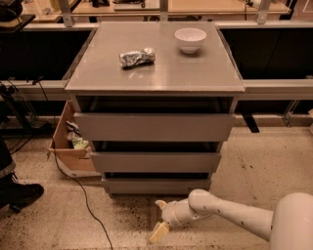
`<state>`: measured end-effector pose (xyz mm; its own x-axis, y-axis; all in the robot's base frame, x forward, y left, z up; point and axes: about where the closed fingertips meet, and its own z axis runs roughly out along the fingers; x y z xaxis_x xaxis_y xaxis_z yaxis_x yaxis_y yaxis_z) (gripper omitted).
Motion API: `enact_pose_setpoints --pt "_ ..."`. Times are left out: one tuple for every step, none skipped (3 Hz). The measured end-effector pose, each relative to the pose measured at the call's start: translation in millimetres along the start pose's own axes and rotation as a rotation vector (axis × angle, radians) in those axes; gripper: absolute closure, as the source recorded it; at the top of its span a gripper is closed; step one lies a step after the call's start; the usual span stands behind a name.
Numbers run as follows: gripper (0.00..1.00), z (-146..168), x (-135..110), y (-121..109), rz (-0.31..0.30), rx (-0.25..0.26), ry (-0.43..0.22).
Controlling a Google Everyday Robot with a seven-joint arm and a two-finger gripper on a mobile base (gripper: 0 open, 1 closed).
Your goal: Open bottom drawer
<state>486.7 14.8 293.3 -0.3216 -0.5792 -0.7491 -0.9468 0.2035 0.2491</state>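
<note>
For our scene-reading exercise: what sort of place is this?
Probably a robotics lab: workbenches behind the grey cabinet, a loose cable on the floor, and the end effector low before the bottom drawer.

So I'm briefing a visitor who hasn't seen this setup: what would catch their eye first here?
The grey cabinet fills the centre, a white bowl and a crumpled foil packet on its top. Low down, the gripper hangs open near the floor, in front of the bottom drawer, which looks shut.
</note>
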Motion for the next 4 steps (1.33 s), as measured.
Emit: enact_pose_setpoints --pt "0.0 0.0 0.0 0.0 0.0 0.0 0.0" --pt "0.0 9.4 -4.4 -15.2 -0.043 0.046 0.006" --pt "0.0 11.5 -4.1 -39.7 -0.089 0.125 0.007" --pt "0.0 12.4 -1.0 -66.9 -0.126 0.191 0.001"
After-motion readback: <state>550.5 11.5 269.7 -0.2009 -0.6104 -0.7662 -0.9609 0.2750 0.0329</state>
